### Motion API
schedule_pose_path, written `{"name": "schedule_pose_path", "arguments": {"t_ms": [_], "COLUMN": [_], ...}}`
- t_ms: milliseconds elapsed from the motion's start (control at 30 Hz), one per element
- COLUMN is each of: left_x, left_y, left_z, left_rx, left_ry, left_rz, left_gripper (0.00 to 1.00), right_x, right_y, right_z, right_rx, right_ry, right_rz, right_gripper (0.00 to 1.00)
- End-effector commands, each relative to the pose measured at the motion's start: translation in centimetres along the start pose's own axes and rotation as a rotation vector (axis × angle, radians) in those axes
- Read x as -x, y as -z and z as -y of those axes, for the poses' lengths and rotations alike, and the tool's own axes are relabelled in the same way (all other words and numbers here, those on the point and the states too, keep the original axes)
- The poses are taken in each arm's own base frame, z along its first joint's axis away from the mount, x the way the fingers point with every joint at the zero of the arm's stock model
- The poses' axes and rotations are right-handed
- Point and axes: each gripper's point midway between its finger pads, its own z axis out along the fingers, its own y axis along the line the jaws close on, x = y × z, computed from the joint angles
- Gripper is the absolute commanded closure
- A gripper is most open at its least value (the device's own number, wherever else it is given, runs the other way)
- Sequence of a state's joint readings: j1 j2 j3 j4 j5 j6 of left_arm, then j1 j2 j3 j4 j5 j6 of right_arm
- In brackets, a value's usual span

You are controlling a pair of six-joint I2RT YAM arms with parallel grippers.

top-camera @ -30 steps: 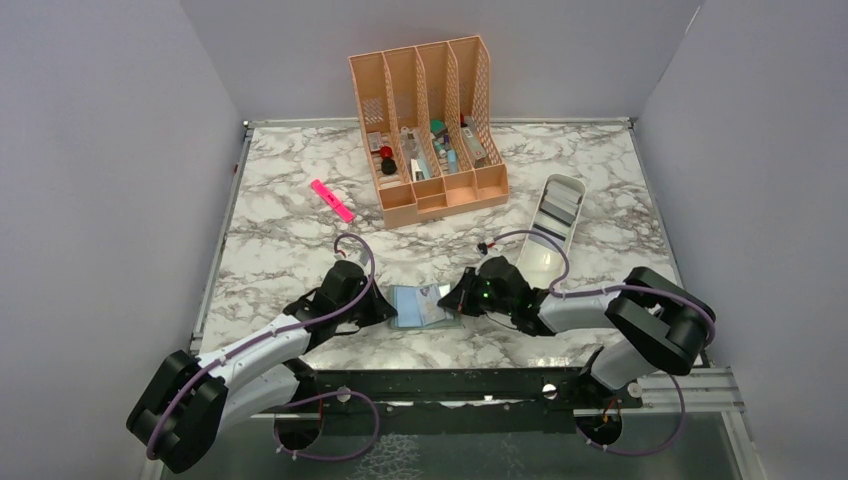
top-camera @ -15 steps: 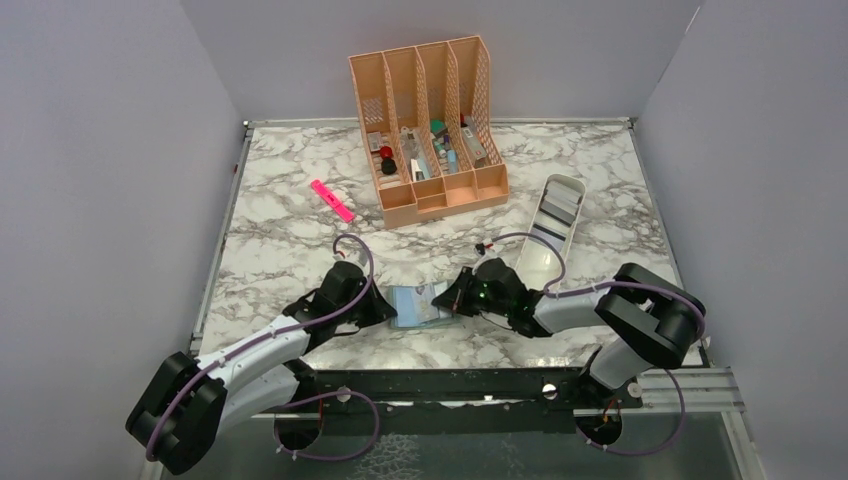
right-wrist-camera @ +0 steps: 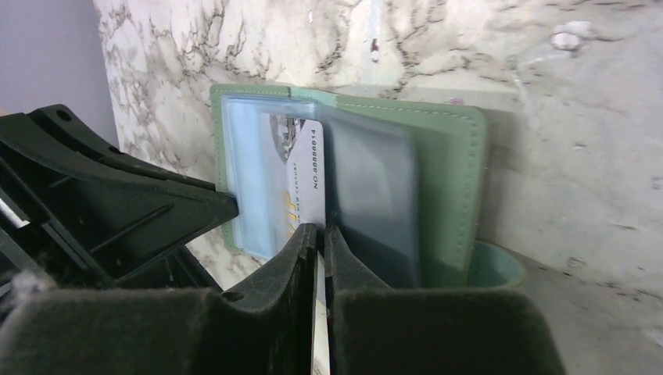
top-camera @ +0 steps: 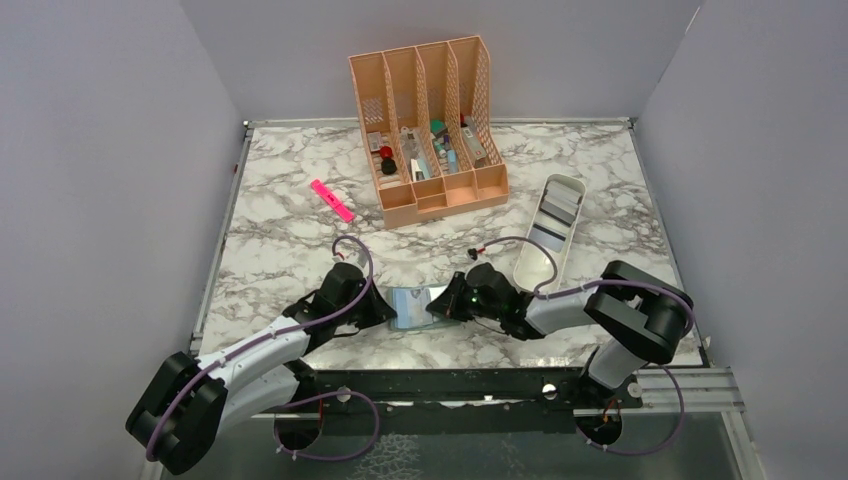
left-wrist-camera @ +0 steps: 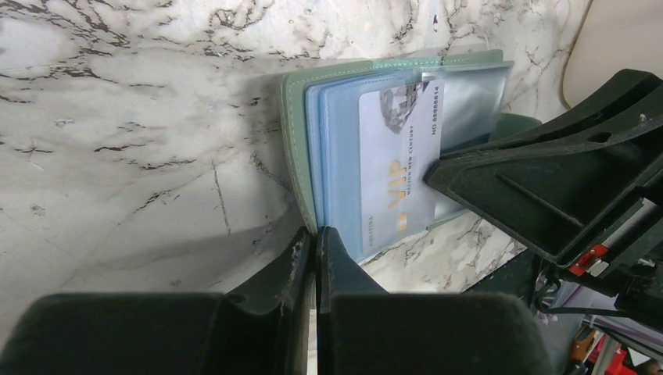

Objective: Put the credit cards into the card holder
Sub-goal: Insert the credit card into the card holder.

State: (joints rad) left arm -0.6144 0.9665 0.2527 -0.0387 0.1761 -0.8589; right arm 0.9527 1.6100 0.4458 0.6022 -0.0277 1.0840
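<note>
- my left gripper (left-wrist-camera: 316, 244): jaws pinched shut on the near edge of the open card holder (left-wrist-camera: 295, 133).
- my right gripper (right-wrist-camera: 320, 242): jaws just parted, letting go of a pale credit card (right-wrist-camera: 301, 168), whose far end lies over the holder's open face.

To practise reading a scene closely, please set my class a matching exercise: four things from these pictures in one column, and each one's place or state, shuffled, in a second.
Things
1. pink highlighter
2. white tray
3. card holder
4. VIP card

Places or states
a. pinched at its edge by the left fingers
b. lying alone, left of the peach organizer
c. just released by the right fingers
d. lying to the right of the peach organizer

Pairs: 1-b, 2-d, 3-a, 4-c
</note>
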Motion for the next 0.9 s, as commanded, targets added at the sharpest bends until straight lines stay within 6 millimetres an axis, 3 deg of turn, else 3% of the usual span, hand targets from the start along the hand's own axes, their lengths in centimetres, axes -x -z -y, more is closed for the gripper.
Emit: {"name": "schedule_pose_path", "arguments": {"t_ms": [0, 267, 867], "left_x": [0.4, 0.7, 0.5], "left_y": [0.2, 0.5, 0.3], "left_z": [0.8, 1.1, 1.3], "left_rx": [-0.043, -0.062, -0.088], "left_ry": [0.011, 0.008, 0.017], "left_rz": [0.024, 0.045, 0.037], "left_gripper": [0.89, 0.82, 0.87], "right_x": [-0.6, 1.0, 0.2], "right_y": [-0.5, 1.1, -0.7], "right_z": [0.4, 0.9, -1.6], "right_rx": [-0.068, -0.156, -0.030], "right_ry": [0.057, 0.139, 0.154], "right_rz": [-0.025, 0.019, -0.035], "right_gripper": [0.85, 0.64, 0.59]}}
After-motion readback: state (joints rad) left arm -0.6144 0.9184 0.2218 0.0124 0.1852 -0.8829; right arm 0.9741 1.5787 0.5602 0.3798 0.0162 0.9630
